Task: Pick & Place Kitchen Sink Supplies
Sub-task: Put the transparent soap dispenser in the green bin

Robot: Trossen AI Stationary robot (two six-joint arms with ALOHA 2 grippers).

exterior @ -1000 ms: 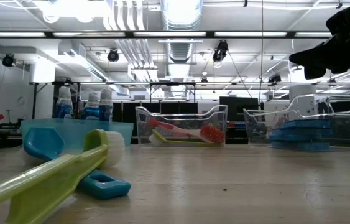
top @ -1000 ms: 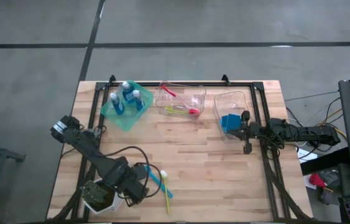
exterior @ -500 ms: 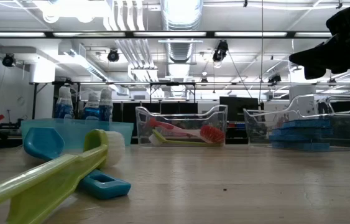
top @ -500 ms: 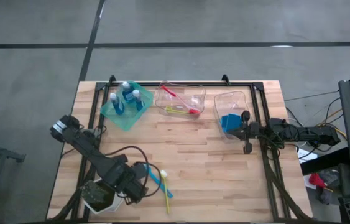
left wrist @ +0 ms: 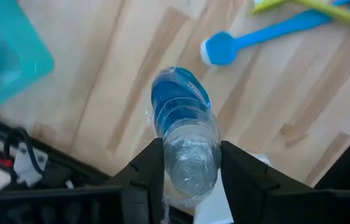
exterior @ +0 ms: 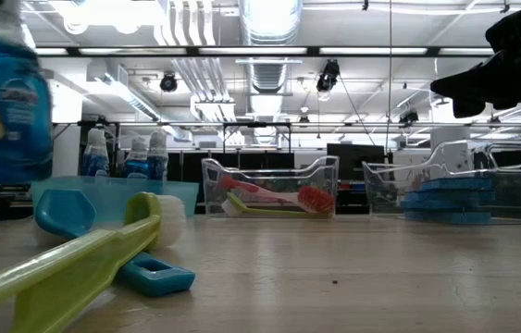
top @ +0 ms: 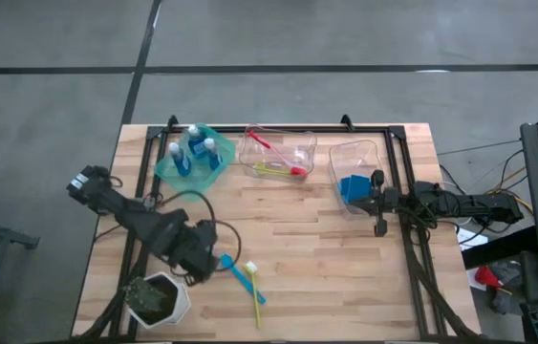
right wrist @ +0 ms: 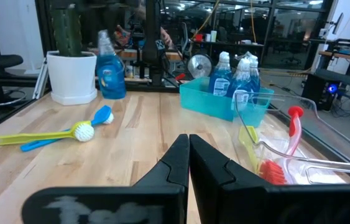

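Left end effector [left wrist: 184, 171]: fingers clamped on a bottle [left wrist: 184, 134] of blue liquid; it has swung up from beside the plant pot [top: 157, 301], toward 12 o'clock
Bottle: now carried clear of the worktop [top: 326, 258]; blue brush [top: 240, 277] and yellow-green brush [top: 252, 296] lie at its 3 o'clock
Meaning: pickup looks done; teal bin [top: 192, 161] at 12 o'clock is the likely drop
Right end effector [right wrist: 189, 155]: fingers closed, empty, by the sponge bin [top: 356, 177]
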